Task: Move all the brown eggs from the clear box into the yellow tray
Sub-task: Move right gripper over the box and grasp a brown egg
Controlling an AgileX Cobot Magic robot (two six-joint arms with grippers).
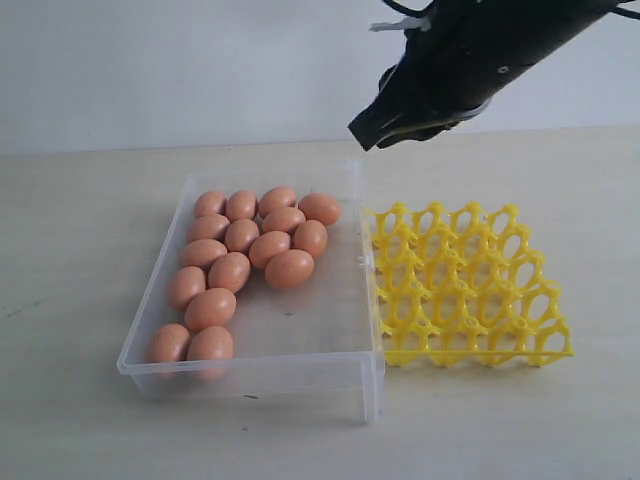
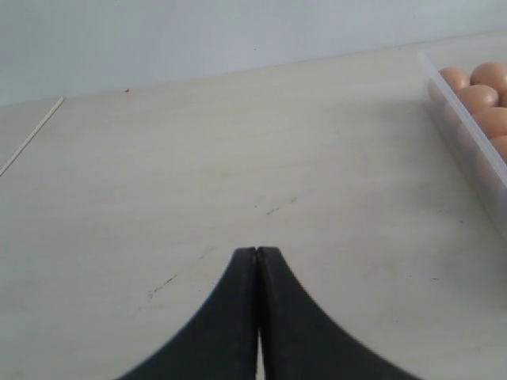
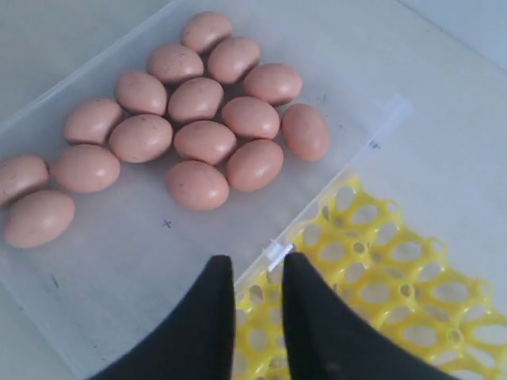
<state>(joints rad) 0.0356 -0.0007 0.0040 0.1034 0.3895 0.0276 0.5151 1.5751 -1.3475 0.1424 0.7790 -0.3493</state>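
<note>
Several brown eggs (image 1: 268,248) lie bunched in the far and left part of the clear box (image 1: 250,375). Just right of it sits the yellow tray (image 1: 470,290), with no eggs in its cups. My right gripper (image 1: 368,133) hangs high over the box's far right corner. The right wrist view shows it open (image 3: 257,265) and holding nothing, above the box wall where the clear box (image 3: 119,269) meets the tray (image 3: 396,269), with the eggs (image 3: 206,141) beyond. My left gripper (image 2: 257,252) is shut and empty over bare table, with the box wall (image 2: 475,150) and some eggs (image 2: 475,95) off to one side.
A pale wooden table (image 1: 80,250) carries everything, and a white wall (image 1: 150,60) stands behind it. The near right half of the box floor (image 1: 310,320) is bare. The left arm does not show in the exterior view.
</note>
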